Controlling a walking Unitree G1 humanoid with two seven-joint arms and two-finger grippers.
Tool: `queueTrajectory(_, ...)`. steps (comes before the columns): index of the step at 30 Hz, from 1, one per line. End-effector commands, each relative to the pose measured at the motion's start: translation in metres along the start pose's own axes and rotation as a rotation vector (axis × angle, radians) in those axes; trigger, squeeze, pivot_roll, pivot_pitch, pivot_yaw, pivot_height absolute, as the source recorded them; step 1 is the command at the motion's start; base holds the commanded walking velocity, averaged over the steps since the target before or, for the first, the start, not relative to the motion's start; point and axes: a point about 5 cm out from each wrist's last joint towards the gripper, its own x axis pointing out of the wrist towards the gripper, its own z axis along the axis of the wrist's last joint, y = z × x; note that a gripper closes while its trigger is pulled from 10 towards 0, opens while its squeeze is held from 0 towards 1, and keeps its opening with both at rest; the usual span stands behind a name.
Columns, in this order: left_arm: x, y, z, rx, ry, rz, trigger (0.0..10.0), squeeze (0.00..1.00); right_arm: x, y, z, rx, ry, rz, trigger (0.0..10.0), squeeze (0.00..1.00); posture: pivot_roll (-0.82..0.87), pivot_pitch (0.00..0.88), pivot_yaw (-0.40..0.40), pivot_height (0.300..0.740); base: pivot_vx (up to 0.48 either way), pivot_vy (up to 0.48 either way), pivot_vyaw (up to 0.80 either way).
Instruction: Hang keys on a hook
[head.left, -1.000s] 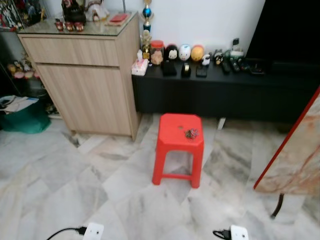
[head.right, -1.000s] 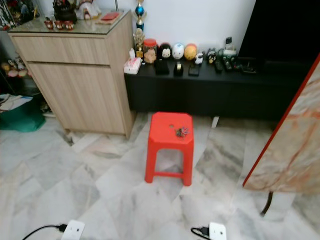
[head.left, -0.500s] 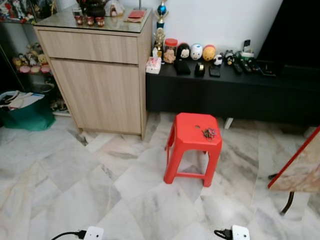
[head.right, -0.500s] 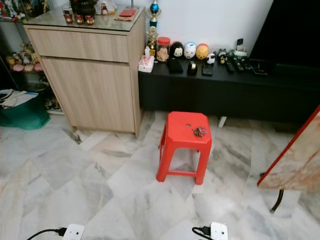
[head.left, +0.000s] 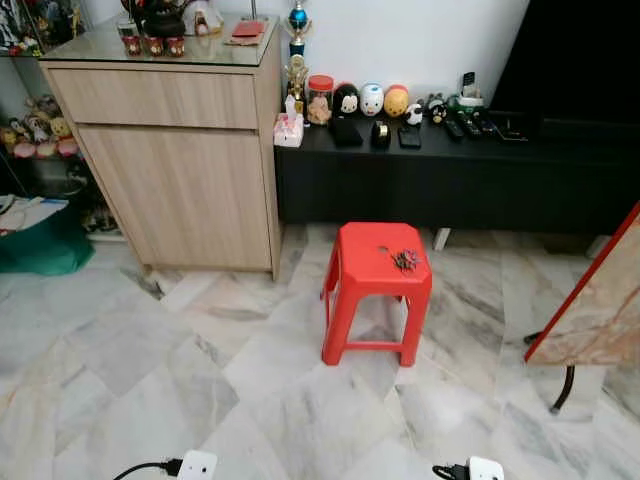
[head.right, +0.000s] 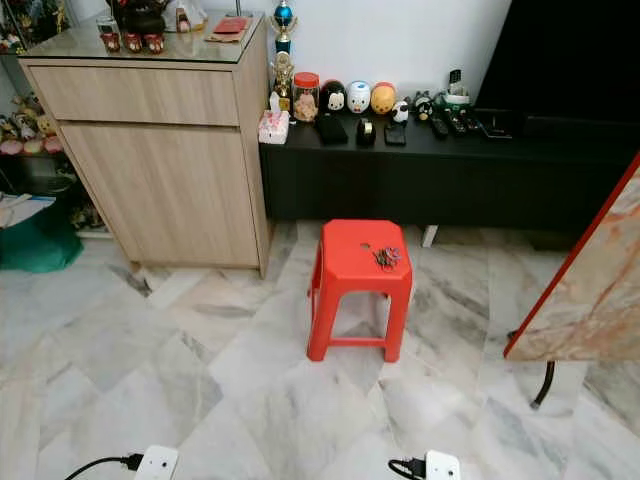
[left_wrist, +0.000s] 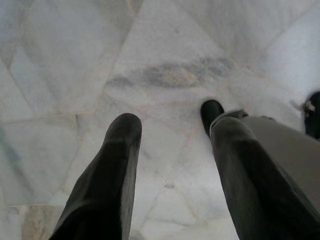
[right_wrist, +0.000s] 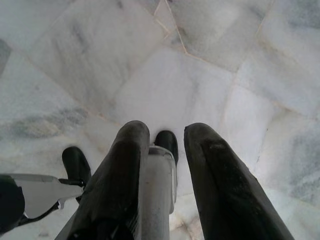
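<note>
Fingers (left_wrist: 120, 150) of left gripper (left_wrist: 172, 125) parted, pointing at floor; right gripper (right_wrist: 166, 131) likewise — keys (head.left: 406, 260) on red stool (head.left: 375, 262).

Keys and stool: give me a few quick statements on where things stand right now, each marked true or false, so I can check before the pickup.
1. The keys lie on top of the red stool. True.
2. The left gripper is shut on the keys. False: it is open and empty, hanging over the marble floor.
3. The stool stands on the floor in front of the black cabinet. True.
4. The keys sit at the middle of the seat. False: they lie near its right rear corner.
5. The right gripper is open and holds nothing. True.
6. The wooden cabinet stands to the right of the stool. False: it stands to the left.
</note>
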Motion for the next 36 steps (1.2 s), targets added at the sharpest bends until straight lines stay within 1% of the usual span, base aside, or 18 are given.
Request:
queueTrajectory(1, 0.0004, -0.0018, 0.0009, -0.003, 0.008, -0.011, 10.0, 0.0, 0.0001, -0.0029, 0.0055, 0.027, -0.032, -0.016, 10.0, 0.0, 0.03, 0.0, -0.046, 0.722, 0.289, 0.0, 0.0)
queueTrajectory(7, 0.0003, -0.0015, -0.0004, 0.006, 0.015, -0.011, 10.0, 0.0, 0.0, -0.0033, 0.0052, 0.036, -0.033, -0.022, 10.0, 0.0, 0.03, 0.0, -0.047, 0.722, 0.292, 0.0, 0.0)
queueTrajectory(10, -0.0001, -0.0008, -0.0026, 0.004, 0.019, -0.011, 10.0, 0.0, 0.0001, -0.0035, 0.0044, 0.014, -0.017, -0.021, 10.0, 0.0, 0.03, 0.0, -0.047, 0.722, 0.301, 0.0, 0.0)
queueTrajectory(17, -0.0008, -0.0014, -0.0063, 0.005, 0.025, -0.011, 10.0, 0.0, 0.0001, -0.0033, 0.0046, 0.016, -0.02, -0.017, 10.0, 0.0, 0.03, 0.0, -0.05, 0.722, 0.322, 0.0, 0.0)
queueTrajectory(36, -0.0004, -0.0031, -0.0035, 0.002, 0.017, -0.016, 10.0, 0.0, 0.0, -0.0039, 0.0039, 0.006, -0.013, -0.025, 10.0, 0.0, 0.03, 0.0, -0.05, 0.722, 0.33, 0.0, 0.0)
